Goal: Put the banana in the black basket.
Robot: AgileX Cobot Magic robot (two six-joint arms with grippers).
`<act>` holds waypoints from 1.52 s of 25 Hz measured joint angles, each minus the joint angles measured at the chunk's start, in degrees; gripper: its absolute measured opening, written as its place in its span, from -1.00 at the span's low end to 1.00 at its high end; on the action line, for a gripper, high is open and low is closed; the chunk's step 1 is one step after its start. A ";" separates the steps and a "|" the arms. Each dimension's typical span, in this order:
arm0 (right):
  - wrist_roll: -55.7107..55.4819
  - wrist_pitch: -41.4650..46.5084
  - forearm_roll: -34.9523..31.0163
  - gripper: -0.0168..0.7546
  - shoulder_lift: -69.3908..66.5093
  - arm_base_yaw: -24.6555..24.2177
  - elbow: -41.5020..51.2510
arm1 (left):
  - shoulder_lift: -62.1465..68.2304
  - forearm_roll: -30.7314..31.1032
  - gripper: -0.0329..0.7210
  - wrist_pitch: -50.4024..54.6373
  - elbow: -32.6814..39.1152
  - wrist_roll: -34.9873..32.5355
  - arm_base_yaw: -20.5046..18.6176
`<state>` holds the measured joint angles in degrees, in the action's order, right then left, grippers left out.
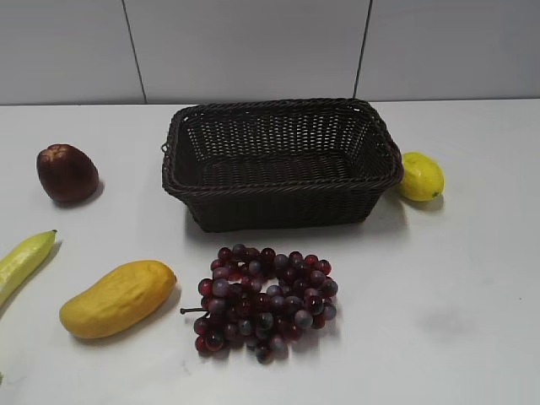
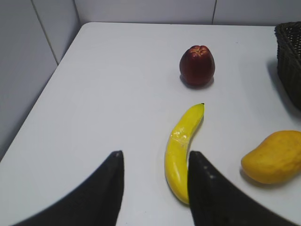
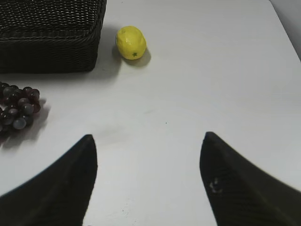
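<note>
Lying at the far left edge of the exterior view, the banana [image 1: 24, 258] is seen on the white bench [image 1: 456, 287], cut off by the frame, its pointed tip aimed up and right. Behind it, a dark red apple-like fruit [image 1: 67, 173] is noted, well apart. In the left wrist view the banana [image 2: 181, 150] is shown whole, curved, its near end just beside the right finger of the left pincer [image 2: 153, 190]. The left pincer's fingers are spread wide and nothing is held; the banana shows partly within the gap, towards its right side. A plump orange-yellow mango [image 1: 118, 298] is recorded right of the banana, apart from it. A bunch of dark red grapes [image 1: 265, 299] is placed right of the mango, in front of the black basket [image 1: 283, 164], which stands at bench centre with nothing seen inside. A lemon [image 1: 420, 176] sits just beside the basket's right end. In the right wrist view the right pincer [image 3: 148, 183] is seen with fingers wide apart over bare bench, nothing gripped.
</note>
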<state>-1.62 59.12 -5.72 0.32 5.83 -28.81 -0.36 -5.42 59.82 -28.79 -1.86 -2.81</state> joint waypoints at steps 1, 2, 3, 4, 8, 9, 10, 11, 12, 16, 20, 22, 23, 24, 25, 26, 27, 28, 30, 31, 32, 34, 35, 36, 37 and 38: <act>0.00 0.00 0.00 0.39 0.00 0.00 0.00 | 0.00 0.00 0.21 0.00 0.00 0.00 0.00; 0.00 0.00 0.00 0.39 0.00 0.00 0.00 | 0.00 0.00 0.20 0.00 0.00 0.00 0.00; 0.00 0.00 0.00 0.39 0.00 0.00 0.00 | 0.00 0.00 0.19 0.00 0.00 0.00 0.00; 0.00 0.00 0.00 0.39 0.00 0.00 0.00 | 0.00 0.00 0.19 0.00 0.00 0.00 0.00; 0.00 0.00 0.00 0.39 0.00 0.00 0.00 | 0.00 0.00 0.18 -0.04 0.00 0.00 0.00; 0.00 0.00 0.00 0.39 0.00 0.00 0.00 | 0.00 0.00 0.17 -0.04 0.00 0.00 0.00; 0.00 0.00 0.00 0.39 0.00 0.00 0.00 | 0.00 0.00 0.17 -0.04 0.00 0.00 0.00; 0.00 0.00 0.00 0.39 0.00 0.00 0.00 | 0.00 0.00 0.17 -0.04 0.00 0.00 0.00; 0.00 0.00 0.00 0.39 0.00 0.00 0.00 | 0.00 0.00 0.17 -0.10 0.00 0.00 0.00; 0.00 0.00 0.00 0.39 0.00 0.00 0.00 | 1.86 -0.31 0.31 -0.07 0.00 0.00 0.00; 0.00 0.00 0.00 0.39 0.00 0.00 0.00 | 7.47 -0.37 0.42 0.95 -0.33 0.00 0.00; 0.00 0.00 0.00 0.39 0.00 0.00 0.00 | 12.02 -0.41 0.44 0.59 -0.75 0.00 0.00; 0.00 0.00 0.00 0.39 0.00 0.00 0.00 | 14.17 -0.41 0.44 0.34 -1.03 0.00 0.00; 0.00 0.00 0.00 0.39 0.00 0.00 0.00 | 16.97 -0.41 0.44 -0.34 -1.42 0.00 0.00; 0.00 0.00 0.00 0.39 0.00 0.00 0.00 | 19.88 -0.41 0.44 -0.90 -1.97 -0.23 0.00; 0.00 0.00 0.00 0.39 0.00 0.00 0.00 | 22.43 -0.55 0.45 -1.69 -2.48 -0.41 0.00; 0.00 0.00 0.00 0.39 0.00 0.00 0.00 | 25.44 -0.88 0.45 -2.46 -3.11 -1.04 0.00; 0.00 0.00 0.00 0.39 0.00 0.00 0.00 | 28.57 -1.38 0.45 -3.10 -3.71 -1.89 0.00; 0.00 0.00 0.00 0.39 0.00 0.00 0.00 | 34.31 -2.91 0.45 -4.66 -4.50 -3.74 0.00; 0.00 0.00 0.00 0.39 0.00 0.00 0.00 | 37.40 -3.46 0.45 -5.63 -4.65 -4.57 0.00; 0.00 0.00 0.00 0.39 0.00 0.00 0.00 | 40.38 -3.66 0.45 -6.38 -4.77 -5.29 0.00; 0.00 0.00 0.00 0.39 0.00 0.00 0.00 | 45.70 -3.71 0.45 -8.05 -4.84 -6.72 0.00; 0.00 0.00 0.00 0.39 0.00 0.00 0.00 | 48.52 -3.66 0.45 -8.91 -4.89 -7.34 0.00; 0.00 0.00 0.00 0.39 0.00 0.00 0.00 | 51.25 -3.66 0.45 -9.83 -4.96 -7.92 0.00; 0.00 0.00 0.00 0.39 0.00 0.00 0.00 | 53.42 -3.66 0.45 -10.86 -5.07 -8.52 0.00; 0.00 0.00 0.00 0.39 0.00 0.00 0.00 | 55.94 -3.66 0.45 -11.92 -5.13 -9.04 0.00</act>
<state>-1.62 59.12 -5.72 0.32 5.83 -28.81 55.58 -9.08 47.90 -33.92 -10.90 -2.81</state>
